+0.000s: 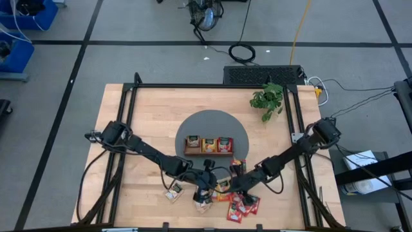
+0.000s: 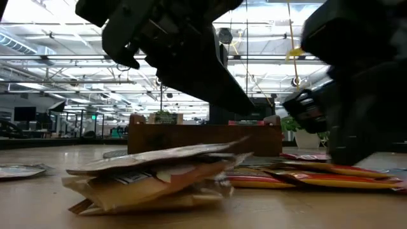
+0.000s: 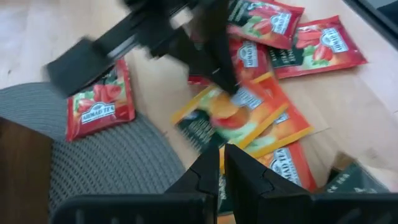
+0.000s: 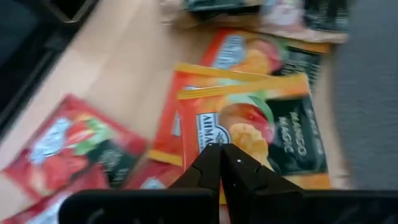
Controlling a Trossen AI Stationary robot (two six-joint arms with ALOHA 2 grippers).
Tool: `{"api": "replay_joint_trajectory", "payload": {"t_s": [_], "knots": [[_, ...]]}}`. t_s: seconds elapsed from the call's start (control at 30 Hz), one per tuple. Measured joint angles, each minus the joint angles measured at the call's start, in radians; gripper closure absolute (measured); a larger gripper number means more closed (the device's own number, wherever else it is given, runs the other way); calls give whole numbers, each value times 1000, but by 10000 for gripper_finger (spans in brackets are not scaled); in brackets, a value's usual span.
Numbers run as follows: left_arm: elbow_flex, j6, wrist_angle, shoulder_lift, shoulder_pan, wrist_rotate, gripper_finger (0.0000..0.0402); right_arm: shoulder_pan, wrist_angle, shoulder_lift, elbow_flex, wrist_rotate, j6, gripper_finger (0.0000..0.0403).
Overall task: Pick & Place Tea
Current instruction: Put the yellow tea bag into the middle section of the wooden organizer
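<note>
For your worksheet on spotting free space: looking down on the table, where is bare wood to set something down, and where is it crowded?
Free: the wood left of the grey mat, and the right side below the plant. Crowded: the front middle, where tea sachets lie around the left gripper and right gripper, both shut. The tray fills the mat's centre.

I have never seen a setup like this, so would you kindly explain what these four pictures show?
Two dark robot arms work at a wooden table. One picture looks straight down, one looks level across the tabletop, and the other two come from cameras on each wrist. On a grey round mat stands a wooden tray with three compartments holding tea sachets. More red and orange sachets lie loose near the table's front edge, and a small plant stands at the back. The right gripper has its fingers shut on the edge of an orange sachet. The left gripper hovers over the same pile, fingers nearly together, holding nothing visible.
</note>
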Motion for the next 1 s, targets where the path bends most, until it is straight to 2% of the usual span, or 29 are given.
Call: {"api": "replay_joint_trajectory", "payload": {"t_s": [0.07, 0.3, 0.5, 0.63, 0.8, 1.0], "knots": [[0, -3, 0, 0, 0, 1, 369, -18, 2, 0, 0, 7, 3, 402], [0, -6, 4, 0, 0, 1, 369, -46, -13, 0, 0, 159, 25, 402], [0, -24, -40, 0, 0, 22, 369, -43, -8, -13, 0, 141, -5, 401], [0, -50, -97, 0, 0, 55, 369, -26, -8, -40, 0, 45, -20, 399], [0, -129, -40, 0, 10, 56, 368, 6, -8, -46, 0, -31, -25, 399], [0, -337, -50, -1, 47, 18, 367, 22, -5, -39, 0, 26, -52, 399]]}}
